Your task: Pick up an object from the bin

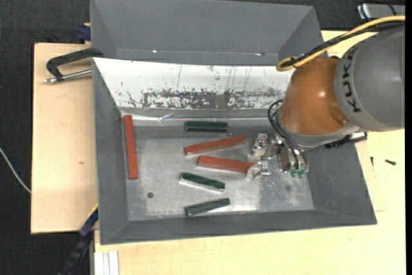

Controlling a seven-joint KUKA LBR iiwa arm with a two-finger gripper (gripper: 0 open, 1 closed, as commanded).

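The bin (193, 29) is a grey trough with sloping walls, so loose things slide to its flat floor and lie there on their sides. The arm (380, 80) comes in over the right rim, and its orange cover (312, 103) hangs above the floor's right end. This sets the jaws low, pointing down at the floor just under the cover. Their metal parts bunch together, so I cannot tell whether they stand wide or narrow, and nothing shows between them.

Six bars lie scattered, none stacked. The left red bar (131, 146) runs along the foot of the left wall, well apart from the jaws. The upper red bar (214, 146) and lower red bar (223, 165) slant toward the jaws, and the lower one's right end meets them, touching or just beside. It looks like the likeliest pick. Three green bars lie farther left: back (206, 127), middle (202, 181), front (207, 207). A dark speck (150, 196) sits near the front left
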